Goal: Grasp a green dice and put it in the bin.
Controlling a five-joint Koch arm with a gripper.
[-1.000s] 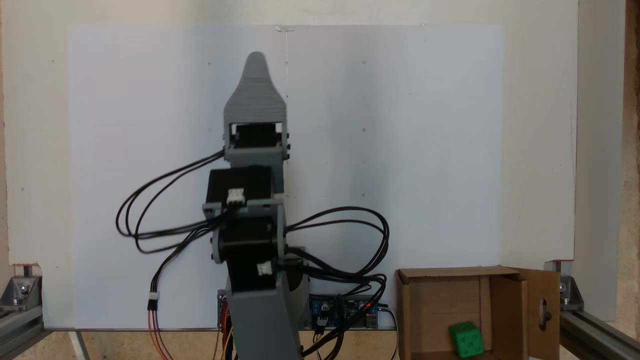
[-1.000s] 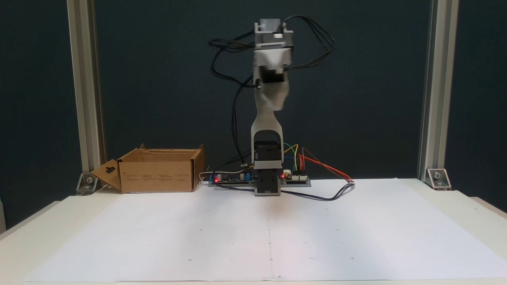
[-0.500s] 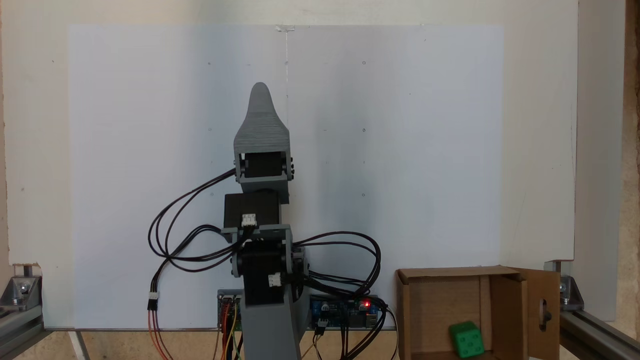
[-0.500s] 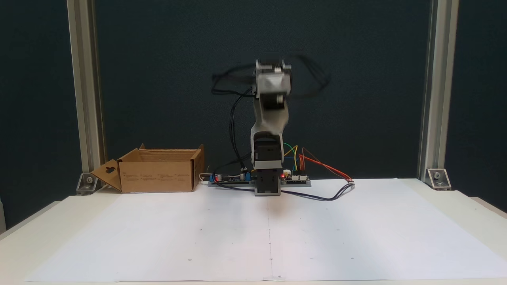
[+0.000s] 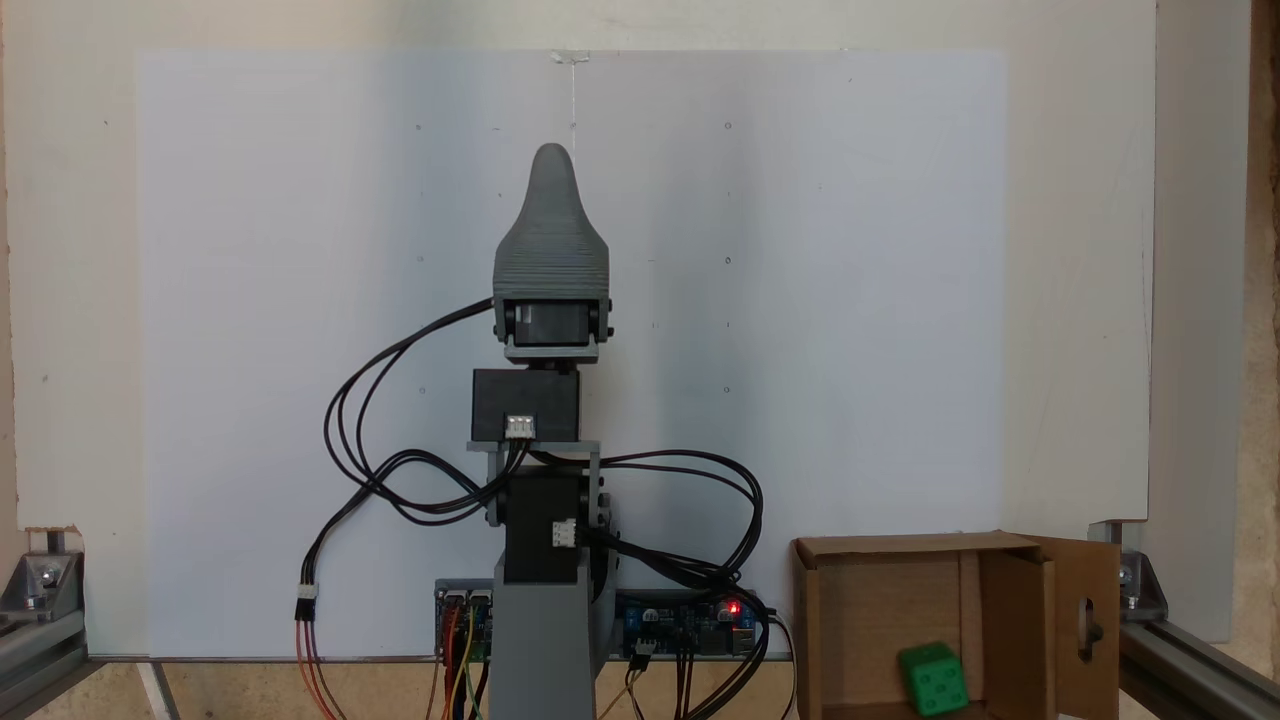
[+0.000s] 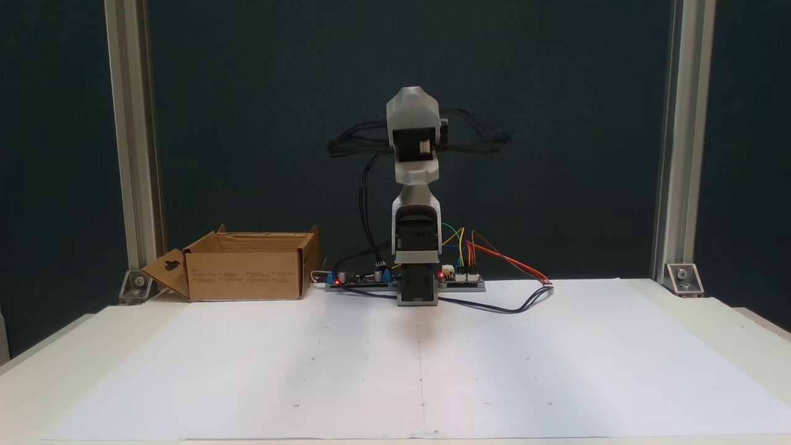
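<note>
In a fixed view the small bright green plastic dice (image 5: 933,679) sits inside the brown square cardboard bin (image 5: 808,640), near its front wall. My grey plastic pincer (image 5: 552,165) points out over the white paper sheet (image 5: 800,300), well apart from the bin. I cannot tell if my pincer is open.
</note>
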